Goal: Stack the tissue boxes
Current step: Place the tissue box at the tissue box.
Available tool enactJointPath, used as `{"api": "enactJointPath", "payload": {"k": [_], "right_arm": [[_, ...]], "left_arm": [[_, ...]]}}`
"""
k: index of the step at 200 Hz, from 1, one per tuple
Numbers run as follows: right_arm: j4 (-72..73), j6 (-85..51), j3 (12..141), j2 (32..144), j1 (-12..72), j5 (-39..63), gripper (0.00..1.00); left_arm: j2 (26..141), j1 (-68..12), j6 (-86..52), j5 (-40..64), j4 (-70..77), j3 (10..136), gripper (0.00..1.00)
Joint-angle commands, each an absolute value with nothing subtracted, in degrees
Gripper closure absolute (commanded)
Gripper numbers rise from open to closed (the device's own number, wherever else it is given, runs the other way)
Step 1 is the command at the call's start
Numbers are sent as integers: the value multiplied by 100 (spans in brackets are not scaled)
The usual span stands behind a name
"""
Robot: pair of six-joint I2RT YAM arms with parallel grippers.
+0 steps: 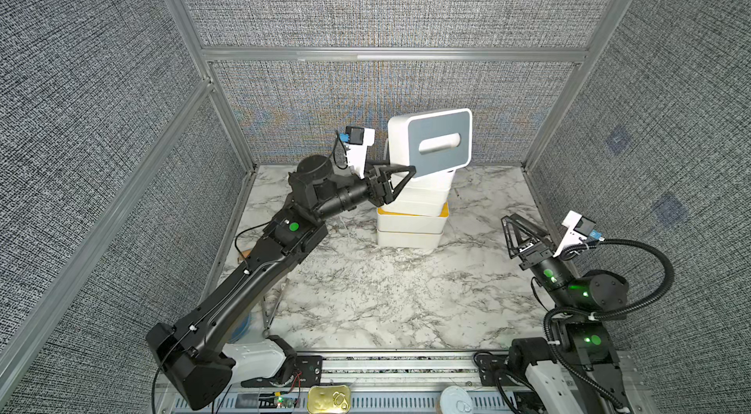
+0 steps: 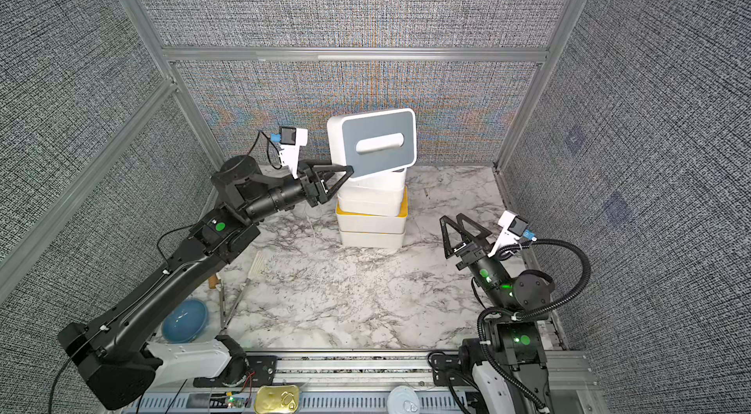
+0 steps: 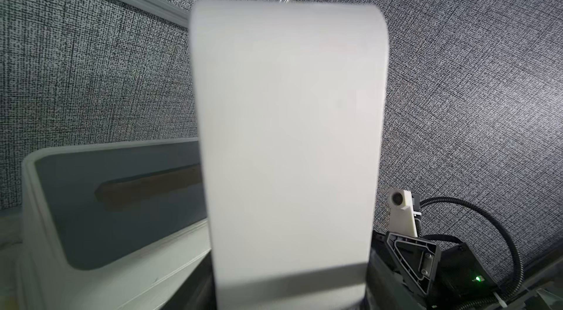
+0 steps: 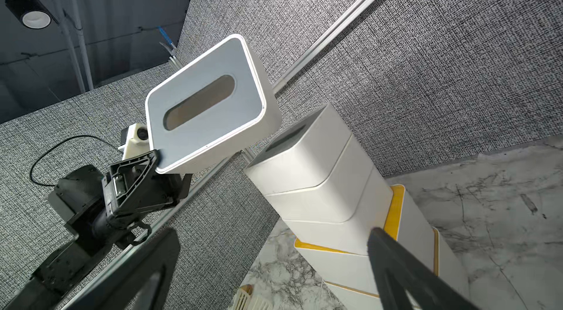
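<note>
1. While the left gripper point(image 1: 408, 173) holds the grey box point(image 1: 439, 143) tilted, with its lid facing up and forward, level the box before lowering it. A tilted base would land on one edge and could shove the stack point(image 1: 410, 225).
2. Centre the box over the stack's top lid point(image 4: 286, 138). The right wrist view shows the box raised, off to one side and clear of the stack.
3. Lower slowly. The stack is tall, its layers sit slightly offset, and it probably tips easily.
4. Release only once the base sits flat.
5. Left gripper: jaws partly closed and clamped on a lower corner of the box, with one finger on the lid. The other finger is hidden, so the depth of the bite cannot be judged.
6. Right gripper point(image 1: 514, 223): jaws wide apart and empty, near the right edge of the tabletop point(image 1: 365, 290), well apart from the stack.
7. Stack position: in the tabletop's back half, about midway across.
</note>
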State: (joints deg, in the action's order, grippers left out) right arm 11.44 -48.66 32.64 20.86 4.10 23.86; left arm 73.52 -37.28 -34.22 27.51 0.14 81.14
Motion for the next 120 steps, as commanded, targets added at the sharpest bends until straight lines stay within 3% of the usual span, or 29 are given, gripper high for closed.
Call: {"api": "enactJointPath", "payload": {"k": [1, 67, 120], "right_arm": [[1315, -4768, 3307, 2163, 447, 2316, 1], [1378, -4568, 3469, 2525, 746, 2164, 1], [1345, -4371, 3627, 2831, 1149, 1834, 1]], "left_arm": [[7615, -3339, -3982, 3671, -28, 8474, 57], [8304, -2301, -5270, 5283, 422, 8798, 62], [8564, -2006, -7004, 5934, 2250, 8502, 65]]}}
